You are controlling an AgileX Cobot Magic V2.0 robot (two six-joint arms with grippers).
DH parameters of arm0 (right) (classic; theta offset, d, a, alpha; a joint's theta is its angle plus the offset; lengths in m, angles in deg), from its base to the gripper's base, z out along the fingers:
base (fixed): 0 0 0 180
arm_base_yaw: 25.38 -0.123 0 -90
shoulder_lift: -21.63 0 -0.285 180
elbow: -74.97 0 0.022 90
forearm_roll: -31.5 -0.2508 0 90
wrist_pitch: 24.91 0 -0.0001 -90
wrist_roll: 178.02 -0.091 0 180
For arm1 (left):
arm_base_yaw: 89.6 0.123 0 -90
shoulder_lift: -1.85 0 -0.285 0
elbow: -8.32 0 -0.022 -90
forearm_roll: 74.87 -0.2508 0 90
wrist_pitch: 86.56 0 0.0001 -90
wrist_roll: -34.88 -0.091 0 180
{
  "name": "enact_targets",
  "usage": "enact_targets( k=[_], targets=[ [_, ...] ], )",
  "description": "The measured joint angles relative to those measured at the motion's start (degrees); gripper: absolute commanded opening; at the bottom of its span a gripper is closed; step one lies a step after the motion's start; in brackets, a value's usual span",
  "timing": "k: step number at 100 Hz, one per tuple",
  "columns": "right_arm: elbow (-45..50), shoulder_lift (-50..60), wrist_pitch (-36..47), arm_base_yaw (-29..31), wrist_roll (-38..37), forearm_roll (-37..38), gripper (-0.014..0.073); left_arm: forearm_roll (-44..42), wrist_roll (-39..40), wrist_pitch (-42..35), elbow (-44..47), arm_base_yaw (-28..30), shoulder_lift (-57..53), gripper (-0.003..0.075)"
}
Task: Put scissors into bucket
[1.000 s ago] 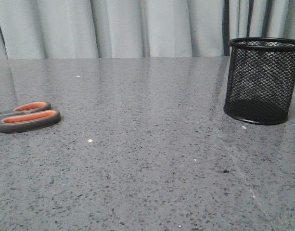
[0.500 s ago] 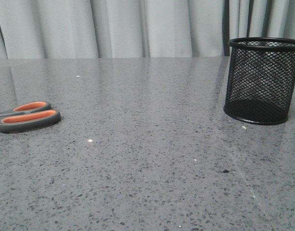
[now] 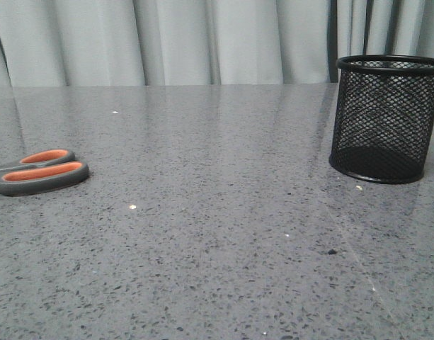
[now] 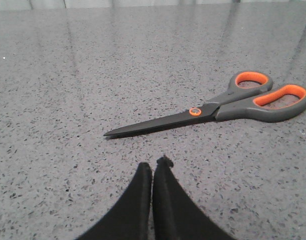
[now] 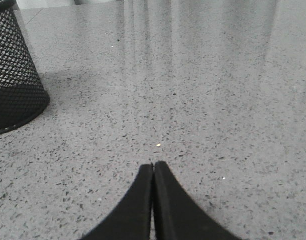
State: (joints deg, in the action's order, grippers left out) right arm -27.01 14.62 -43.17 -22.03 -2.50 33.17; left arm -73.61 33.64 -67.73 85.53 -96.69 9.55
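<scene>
While flat, scissors (image 3: 38, 172) on table (image 3: 217, 234).

A curtained test bench: pale drapes (image 3: 202, 42) behind speckled grey tabletop (image 3: 217, 234).

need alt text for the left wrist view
Closed scissors with a dark blade and grey handles lined in orange lie flat on a speckled grey table. The left gripper, shut and empty, sits just short of the blade tip without touching it.
</scene>
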Motion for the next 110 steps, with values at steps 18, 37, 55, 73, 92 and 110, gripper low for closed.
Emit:
enact_targets(
  k=[18,37,55,73,92,110],
  targets=[
    [0.0,0.0,8.3,0.0,0.0,0.7,-0.0045,0.0,0.0,0.0,0.0,0.0,0.0,-0.002],
    [0.0,0.0,20.3,0.0,0.0,0.2,-0.0045,-2.0,0.0,0.0,0.0,0.0,0.0,-0.002],
    [0.0,0.0,22.9,0.0,0.0,-3.7,-0.0045,-5.7,0.0,-1.6,0.0,0.0,0.0,-0.002],
    [0.0,0.0,23.0,0.0,0.0,-6.6,-0.0045,11.9,0.0,-18.4,0.0,0.0,0.0,-0.002],
    [-1.1,0.0,22.1,0.0,0.0,-10.2,-0.0045,36.6,0.6,-32.3,0.0,0.0,0.0,-0.002],
    [-9.3,-3.5,16.2,0.0,-0.1,-10.6,-0.0045,50.3,1.2,-37.5,0.0,0.0,0.0,-0.002]
  ],
)
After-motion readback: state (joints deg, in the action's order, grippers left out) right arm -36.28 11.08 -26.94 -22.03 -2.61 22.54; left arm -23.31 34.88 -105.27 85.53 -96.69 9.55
